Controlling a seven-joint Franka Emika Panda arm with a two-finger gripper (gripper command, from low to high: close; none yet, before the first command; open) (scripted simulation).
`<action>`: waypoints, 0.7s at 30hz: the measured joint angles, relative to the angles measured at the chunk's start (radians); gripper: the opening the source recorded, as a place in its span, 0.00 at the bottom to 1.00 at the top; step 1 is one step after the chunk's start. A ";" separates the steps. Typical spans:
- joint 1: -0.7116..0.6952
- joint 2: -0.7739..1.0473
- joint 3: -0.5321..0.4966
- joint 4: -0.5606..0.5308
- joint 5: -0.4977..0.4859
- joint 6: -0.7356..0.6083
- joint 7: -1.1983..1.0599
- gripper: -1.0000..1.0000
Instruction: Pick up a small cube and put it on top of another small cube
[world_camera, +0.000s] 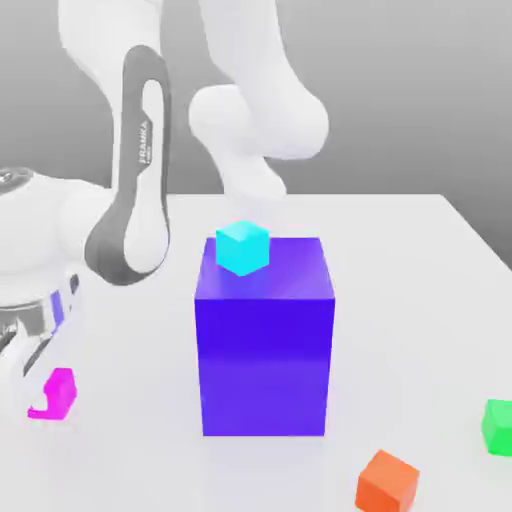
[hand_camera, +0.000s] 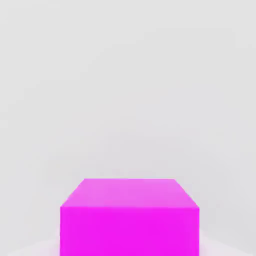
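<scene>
- Gripper (world_camera: 30, 385) down low at the exterior view's left, squeezed tight on the small pink cube (world_camera: 58, 392).
- Pink cube on the white table (world_camera: 420, 280), not lifted yet.
- Left to do: lift, carry, set on another small cube.

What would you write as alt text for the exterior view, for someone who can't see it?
A white robot arm reaches down at the exterior view's left, its gripper shut on a small magenta cube on the white table. A cyan cube sits atop a big blue-violet block; orange and green cubes lie nearby.
</scene>
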 joint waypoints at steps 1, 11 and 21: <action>0.025 -0.002 0.027 0.008 -0.012 -0.011 -0.014 0.00; 0.292 0.000 0.295 0.084 -0.119 -0.090 -0.122 0.00; 0.563 -0.004 0.548 0.141 -0.214 -0.170 -0.180 0.00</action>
